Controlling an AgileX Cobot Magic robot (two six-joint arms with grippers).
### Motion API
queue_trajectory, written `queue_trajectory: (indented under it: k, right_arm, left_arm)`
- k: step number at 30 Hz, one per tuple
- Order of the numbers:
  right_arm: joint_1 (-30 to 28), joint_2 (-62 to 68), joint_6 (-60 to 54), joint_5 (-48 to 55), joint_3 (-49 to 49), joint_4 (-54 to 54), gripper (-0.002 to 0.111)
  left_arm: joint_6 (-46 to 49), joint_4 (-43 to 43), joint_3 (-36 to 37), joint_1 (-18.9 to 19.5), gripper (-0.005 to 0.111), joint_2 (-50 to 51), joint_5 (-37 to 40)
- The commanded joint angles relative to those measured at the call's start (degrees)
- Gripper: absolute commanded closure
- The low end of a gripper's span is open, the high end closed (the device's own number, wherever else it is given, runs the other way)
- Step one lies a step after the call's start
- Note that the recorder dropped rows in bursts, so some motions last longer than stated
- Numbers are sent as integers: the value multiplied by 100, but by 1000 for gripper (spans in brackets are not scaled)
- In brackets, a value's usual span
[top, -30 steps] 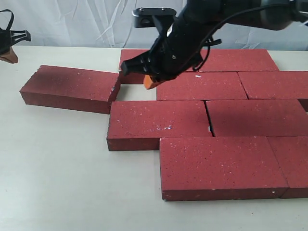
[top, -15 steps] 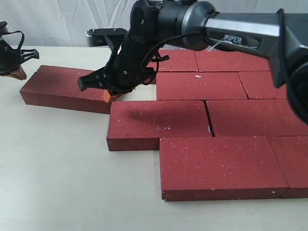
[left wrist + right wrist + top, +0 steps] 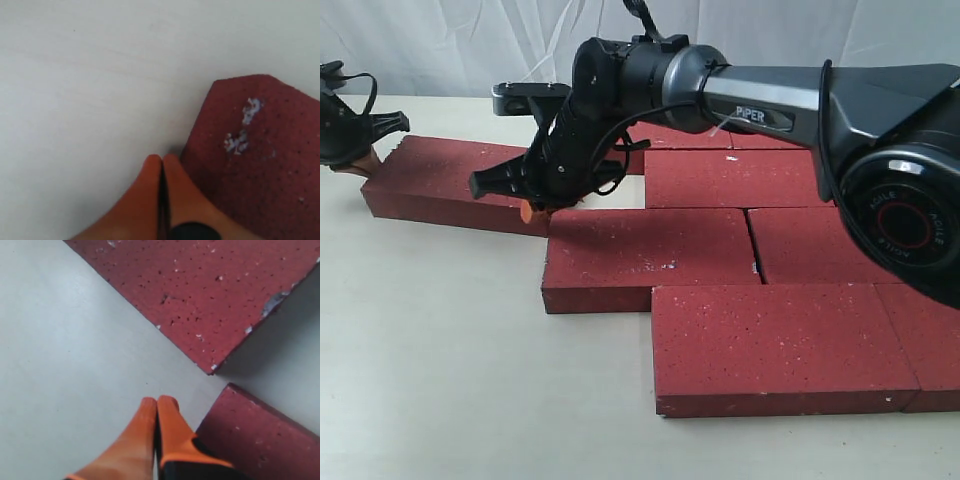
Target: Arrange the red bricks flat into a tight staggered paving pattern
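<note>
Bright, even light; soft shadows; left wrist view blurred.

Red bricks (image 3: 650, 250) lie flat and staggered; one loose brick (image 3: 435, 172) sits askew, apart.

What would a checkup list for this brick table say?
Surface: pale, smooth table.
Job's things: paved bricks lie flat in staggered rows. One loose brick lies askew at the left, not lined up with them.
Clutter: nothing seen.
Grippers: right gripper has its fingers together, holds nothing, and is low at the loose brick's end nearest the rows. Left gripper has its fingers together, beside that brick's outer corner.
Cables: black cable loops along the right arm's wrist.
Surroundings: white wrinkled curtain behind the table.
</note>
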Motion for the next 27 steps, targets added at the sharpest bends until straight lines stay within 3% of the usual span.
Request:
queue_trajectory:
  k: [1,27]
  right_arm:
    - [-5,-11,120,-119,-41,3,109]
    - [-70,-376,1194,-875,-41,-820,109]
  left_arm:
    - [-21,-148,13,-4,107,-17,146]
    - [304,-668,13,-4,107,-17,693]
